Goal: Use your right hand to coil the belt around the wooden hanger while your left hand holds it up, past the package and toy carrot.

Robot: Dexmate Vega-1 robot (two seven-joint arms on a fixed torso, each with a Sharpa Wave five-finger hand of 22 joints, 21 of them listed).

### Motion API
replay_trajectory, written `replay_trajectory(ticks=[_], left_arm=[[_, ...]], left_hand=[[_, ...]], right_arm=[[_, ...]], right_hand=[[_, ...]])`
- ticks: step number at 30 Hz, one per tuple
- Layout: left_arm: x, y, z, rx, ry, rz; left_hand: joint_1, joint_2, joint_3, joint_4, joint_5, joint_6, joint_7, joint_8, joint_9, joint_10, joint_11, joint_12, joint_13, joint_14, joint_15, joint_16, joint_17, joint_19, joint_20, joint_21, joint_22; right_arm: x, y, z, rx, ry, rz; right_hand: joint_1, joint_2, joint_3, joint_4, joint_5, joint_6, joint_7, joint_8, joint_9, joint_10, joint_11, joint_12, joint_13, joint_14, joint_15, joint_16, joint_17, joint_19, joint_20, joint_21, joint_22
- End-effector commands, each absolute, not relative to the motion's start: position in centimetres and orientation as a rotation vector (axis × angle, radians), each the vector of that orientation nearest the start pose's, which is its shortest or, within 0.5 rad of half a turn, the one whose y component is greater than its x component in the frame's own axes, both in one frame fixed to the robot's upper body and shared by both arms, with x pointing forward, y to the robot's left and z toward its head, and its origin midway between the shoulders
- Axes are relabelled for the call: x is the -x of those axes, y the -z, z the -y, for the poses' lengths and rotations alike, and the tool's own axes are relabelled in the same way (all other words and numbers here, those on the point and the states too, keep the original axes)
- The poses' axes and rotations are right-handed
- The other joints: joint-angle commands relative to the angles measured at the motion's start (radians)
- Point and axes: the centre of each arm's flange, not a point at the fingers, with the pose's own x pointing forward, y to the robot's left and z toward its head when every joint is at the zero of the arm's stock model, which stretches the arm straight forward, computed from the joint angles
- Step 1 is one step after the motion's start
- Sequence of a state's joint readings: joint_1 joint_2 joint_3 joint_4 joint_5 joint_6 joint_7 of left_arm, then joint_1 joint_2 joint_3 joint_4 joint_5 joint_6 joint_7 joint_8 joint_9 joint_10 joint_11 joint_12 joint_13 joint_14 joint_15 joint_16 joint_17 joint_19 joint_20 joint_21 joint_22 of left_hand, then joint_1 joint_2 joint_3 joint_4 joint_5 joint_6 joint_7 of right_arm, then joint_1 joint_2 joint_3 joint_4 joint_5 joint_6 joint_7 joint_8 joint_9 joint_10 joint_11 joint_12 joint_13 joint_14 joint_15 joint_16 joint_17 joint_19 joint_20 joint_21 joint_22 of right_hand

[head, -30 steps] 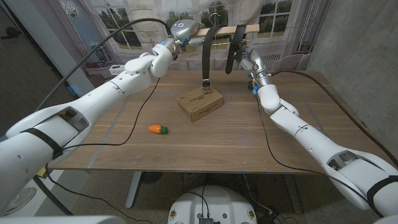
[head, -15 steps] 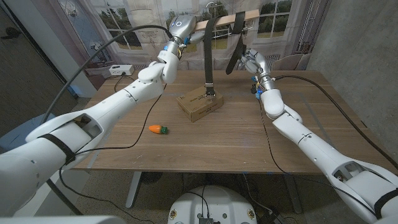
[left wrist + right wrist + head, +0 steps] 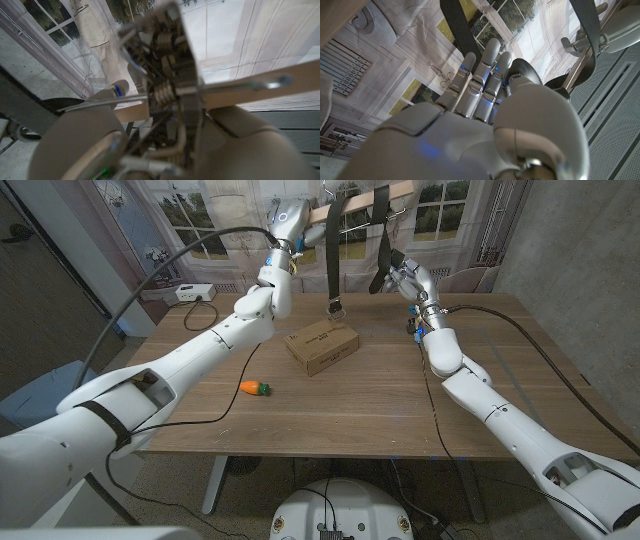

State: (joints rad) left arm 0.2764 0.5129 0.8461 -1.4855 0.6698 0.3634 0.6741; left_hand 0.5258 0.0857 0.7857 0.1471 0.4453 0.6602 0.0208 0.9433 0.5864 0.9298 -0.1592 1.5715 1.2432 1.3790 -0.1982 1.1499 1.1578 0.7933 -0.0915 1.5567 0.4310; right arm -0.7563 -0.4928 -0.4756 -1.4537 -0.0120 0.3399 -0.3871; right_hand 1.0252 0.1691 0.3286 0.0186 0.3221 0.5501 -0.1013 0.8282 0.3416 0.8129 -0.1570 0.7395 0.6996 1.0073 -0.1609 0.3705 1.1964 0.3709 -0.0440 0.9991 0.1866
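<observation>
My wooden table carries a cardboard package near its middle and a toy carrot toward the left edge.

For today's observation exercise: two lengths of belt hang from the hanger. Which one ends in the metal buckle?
The length nearer the left hand: its buckle dangles above the package. The other length is at the right hand.

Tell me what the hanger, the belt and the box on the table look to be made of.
Hanger: pale bare wood, matte, with a metal hook. Belt: black, dull, limp, likely leather or imitation; its buckle glints like metal. Box: brown cardboard, by its flat matte faces and printed label.
</observation>
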Motion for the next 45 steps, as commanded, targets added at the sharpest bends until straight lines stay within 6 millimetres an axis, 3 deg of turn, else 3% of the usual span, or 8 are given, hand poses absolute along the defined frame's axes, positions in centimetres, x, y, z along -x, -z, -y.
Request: replay_trajectory(ticks=[1,5,13,17,24,29,38,45], left_arm=[[-57.0,-23.0,-12.7,-1.200,-0.816,1.184],[-57.0,-22.9,-12.6,-1.205,-0.839,1.182],[-57.1,-22.9,-11.9,-1.212,-0.834,1.200],[-57.1,-22.9,-11.8,-1.209,-0.827,1.196],[-57.0,-22.8,-11.9,-1.209,-0.811,1.180],[-57.0,-22.7,-11.9,-1.213,-0.785,1.162],[-57.7,-22.7,-12.1,-1.240,-0.681,1.045],[-58.2,-23.0,-12.5,-1.260,-0.656,0.958]], left_hand=[[0.015,0.030,0.004,-0.001,-0.003,0.006,0.006,0.006,0.004,0.006,-0.016,0.005,0.001,0.010,-0.001,0.005,0.004,0.009,-0.049,0.002,0.002],[0.016,0.031,0.003,-0.002,-0.005,0.005,0.003,0.006,0.003,0.007,-0.016,0.005,0.001,0.010,-0.001,0.006,0.005,0.010,-0.050,0.002,0.000],[0.018,0.032,0.002,-0.003,-0.008,0.006,0.003,0.007,0.000,0.006,-0.016,0.006,0.001,0.006,0.000,0.005,0.003,0.009,-0.051,0.002,0.002],[0.019,0.033,0.002,-0.003,-0.010,0.005,0.003,0.007,0.000,0.006,-0.016,0.006,0.001,0.011,-0.001,0.010,0.007,0.009,-0.050,0.003,0.003],[0.021,0.035,0.000,-0.004,-0.014,0.006,0.005,0.006,-0.006,0.006,-0.017,0.006,0.001,0.007,-0.001,0.010,0.007,0.010,-0.051,0.002,0.001],[0.022,0.036,0.000,-0.004,-0.016,0.005,0.006,0.006,-0.007,0.005,-0.017,0.006,0.001,0.007,-0.001,0.011,0.007,0.010,-0.051,0.002,0.002],[0.024,0.038,-0.002,-0.005,-0.021,0.004,0.006,0.005,-0.011,0.001,-0.020,0.005,0.001,0.007,-0.002,0.016,0.013,0.011,-0.053,0.002,0.001],[0.025,0.039,-0.002,-0.005,-0.023,0.005,0.008,0.005,-0.013,0.001,-0.017,0.006,0.001,0.004,-0.002,0.016,0.013,0.010,-0.054,0.003,0.002]], right_arm=[[-57.8,-3.2,21.8,0.422,0.187,0.989],[-56.0,-1.5,21.1,0.427,0.411,0.968],[-54.8,1.0,18.9,0.492,0.792,0.924],[-54.9,1.7,17.7,0.492,0.897,0.938],[-56.3,3.1,16.5,0.268,0.972,1.036],[-56.5,2.1,16.0,0.199,0.934,1.104],[-55.9,-1.6,15.2,0.169,0.877,1.255],[-54.6,-3.2,14.1,0.167,0.803,1.387]], right_hand=[[0.009,0.007,0.009,-0.005,0.006,0.055,0.044,0.119,0.277,0.002,0.006,0.001,0.000,0.008,-0.064,0.005,0.005,0.002,-0.002,0.007,-0.001],[0.016,0.008,0.013,-0.012,0.007,0.063,0.054,0.123,0.278,0.019,0.015,0.003,-0.009,0.022,-0.066,0.013,0.007,0.016,0.012,0.012,-0.002],[0.023,0.006,0.018,-0.021,0.012,0.077,0.065,0.127,0.275,0.041,0.025,0.007,-0.016,0.040,-0.063,0.023,0.007,0.036,0.026,0.019,-0.004],[0.028,0.002,0.021,-0.028,0.015,0.088,0.072,0.127,0.268,0.054,0.035,0.006,-0.025,0.050,-0.064,0.026,0.003,0.045,0.038,0.022,-0.005],[0.032,-0.007,0.027,-0.040,0.023,0.107,0.080,0.121,0.247,0.069,0.041,-0.003,-0.049,0.056,-0.061,0.021,-0.007,0.043,0.049,0.018,-0.008],[0.025,-0.006,0.021,-0.040,0.024,0.104,0.072,0.111,0.232,0.062,0.038,-0.013,-0.060,0.048,-0.053,0.022,-0.004,0.003,0.052,0.004,-0.007],[0.022,-0.001,0.017,-0.042,0.025,0.101,0.059,0.100,0.215,0.054,0.026,-0.019,-0.063,0.033,-0.060,0.020,-0.002,-0.001,0.038,0.003,-0.005],[0.014,-0.001,0.013,-0.040,0.027,0.106,0.054,0.096,0.203,0.051,0.020,-0.021,-0.065,0.031,-0.061,0.020,-0.002,-0.009,0.032,-0.001,-0.006]])
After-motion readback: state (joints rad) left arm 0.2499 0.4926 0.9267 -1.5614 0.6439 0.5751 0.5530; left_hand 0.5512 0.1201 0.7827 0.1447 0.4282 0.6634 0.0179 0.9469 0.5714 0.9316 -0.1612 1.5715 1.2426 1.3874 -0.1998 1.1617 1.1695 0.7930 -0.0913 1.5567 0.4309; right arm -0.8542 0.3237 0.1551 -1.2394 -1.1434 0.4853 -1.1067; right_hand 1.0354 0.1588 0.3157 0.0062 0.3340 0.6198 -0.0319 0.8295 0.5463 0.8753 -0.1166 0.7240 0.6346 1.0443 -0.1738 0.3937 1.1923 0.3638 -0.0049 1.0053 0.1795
